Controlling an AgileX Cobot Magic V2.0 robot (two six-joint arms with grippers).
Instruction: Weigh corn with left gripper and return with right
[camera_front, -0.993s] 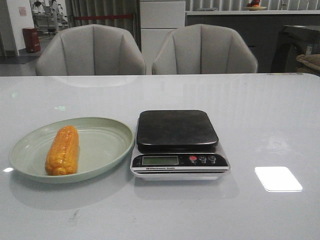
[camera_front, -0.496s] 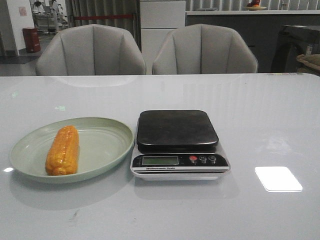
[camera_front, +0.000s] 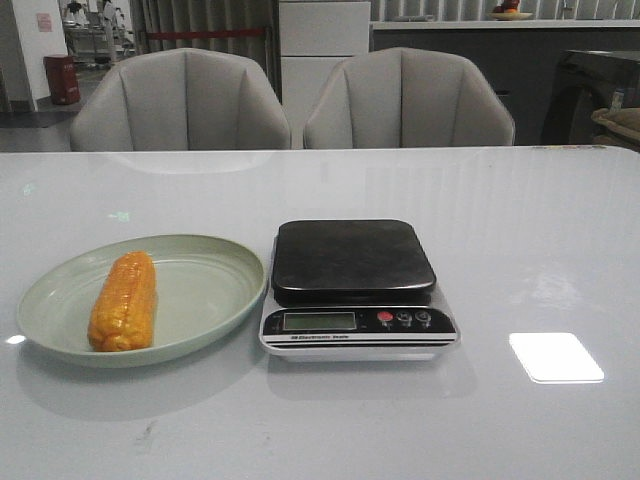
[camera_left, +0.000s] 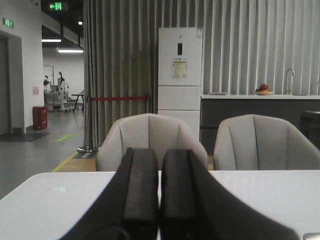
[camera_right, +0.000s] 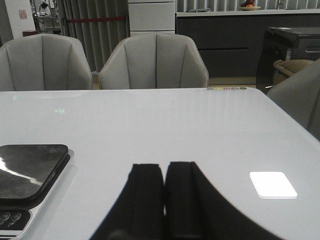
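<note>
The orange-yellow corn (camera_front: 124, 301) lies lengthwise on the left side of a pale green plate (camera_front: 205, 295) at the front left of the table. A kitchen scale (camera_front: 355, 288) with a black platform and nothing on it stands right of the plate; its corner shows in the right wrist view (camera_right: 27, 172). Neither gripper shows in the front view. My left gripper (camera_left: 160, 152) is shut and empty, level with the table and facing the chairs. My right gripper (camera_right: 164, 166) is shut and empty above the table, right of the scale.
Two grey chairs (camera_front: 185, 102) (camera_front: 408, 100) stand behind the far edge of the white table (camera_front: 520, 230). A bright patch of reflected light (camera_front: 555, 357) lies on the table right of the scale.
</note>
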